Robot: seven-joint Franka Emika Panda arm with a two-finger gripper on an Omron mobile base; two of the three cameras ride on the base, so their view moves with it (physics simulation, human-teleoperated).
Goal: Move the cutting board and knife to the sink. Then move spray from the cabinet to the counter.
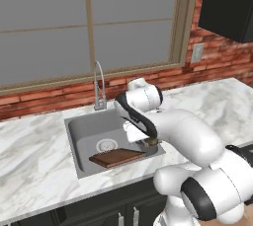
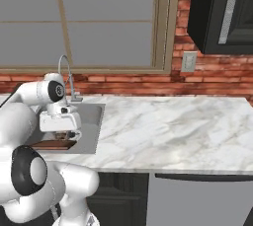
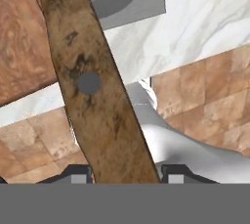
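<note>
- Hand view: knife (image 3: 97,91) handle, brown mottled wood w/ one grey rivet, runs up between the two dark fingertips (image 3: 78,175); gripper (image 3: 124,176) is closed on it, jaws about half apart. Blade is not visible here.
- Left base view: gripper (image 1: 150,142) is low at the right rim of the sink (image 1: 81,136), pointing down; small brown piece shows under it.
- Cutting board (image 1: 117,157), reddish-brown, lies in the basin near the front wall, slightly tilted, beside the round drain.
- Right base view: board (image 2: 55,144) is partly hidden behind the hand; cabinet (image 2: 222,13) door w/ silver bar handle is seen up right.
- Counter (image 2: 168,126), white marble, has wide free room to the right of the sink; faucet (image 1: 99,84) stands at the back rim.
</note>
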